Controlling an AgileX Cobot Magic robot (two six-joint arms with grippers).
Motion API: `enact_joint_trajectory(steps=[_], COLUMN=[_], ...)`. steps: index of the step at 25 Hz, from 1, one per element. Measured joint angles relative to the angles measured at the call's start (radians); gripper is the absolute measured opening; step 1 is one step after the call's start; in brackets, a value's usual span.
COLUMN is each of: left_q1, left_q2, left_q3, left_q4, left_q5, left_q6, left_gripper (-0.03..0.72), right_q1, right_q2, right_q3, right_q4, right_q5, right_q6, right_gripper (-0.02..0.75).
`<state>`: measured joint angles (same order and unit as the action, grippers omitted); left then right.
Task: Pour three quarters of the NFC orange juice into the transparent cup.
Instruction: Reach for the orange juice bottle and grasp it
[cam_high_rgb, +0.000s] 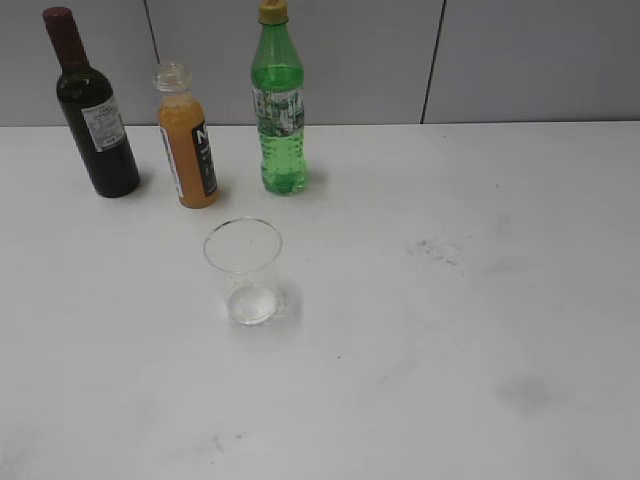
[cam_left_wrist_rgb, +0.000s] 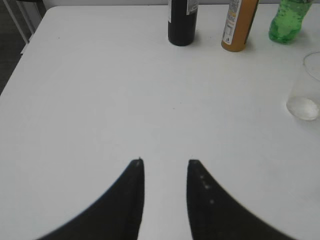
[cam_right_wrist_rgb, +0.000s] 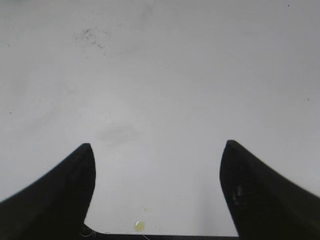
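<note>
The NFC orange juice (cam_high_rgb: 188, 150) is a small uncapped bottle of orange liquid with a black-and-white label, upright at the back of the white table; it also shows in the left wrist view (cam_left_wrist_rgb: 239, 27). The transparent cup (cam_high_rgb: 244, 270) stands empty in front of it, and shows at the right edge of the left wrist view (cam_left_wrist_rgb: 306, 87). My left gripper (cam_left_wrist_rgb: 165, 161) is open and empty over bare table, well short of the bottles. My right gripper (cam_right_wrist_rgb: 156, 145) is wide open and empty over bare table. Neither gripper shows in the exterior view.
A dark wine bottle (cam_high_rgb: 95, 110) stands left of the juice and a green bottle with yellow cap (cam_high_rgb: 279, 105) right of it. The table's left edge (cam_left_wrist_rgb: 25, 50) shows in the left wrist view. Grey smudges (cam_high_rgb: 435, 250) mark the table at right.
</note>
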<state>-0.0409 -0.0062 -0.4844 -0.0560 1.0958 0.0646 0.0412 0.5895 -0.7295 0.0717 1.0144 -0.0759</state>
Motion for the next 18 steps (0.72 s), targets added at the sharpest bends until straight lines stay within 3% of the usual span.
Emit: enact_joint_trajectory(steps=[9, 18], left_q1=[0.0, 0.0], left_q2=[0.0, 0.0], left_q3=[0.0, 0.0], left_q4=[0.0, 0.0], left_q5=[0.0, 0.0], left_q6=[0.0, 0.0], left_gripper=[0.238, 0.238], right_q1=[0.0, 0.0], right_q2=[-0.278, -0.492], right_q3=[0.197, 0.212], right_q4=[0.0, 0.0], right_q5=[-0.012, -0.006], right_q6=[0.003, 0.009], right_gripper=[0.592, 0.592])
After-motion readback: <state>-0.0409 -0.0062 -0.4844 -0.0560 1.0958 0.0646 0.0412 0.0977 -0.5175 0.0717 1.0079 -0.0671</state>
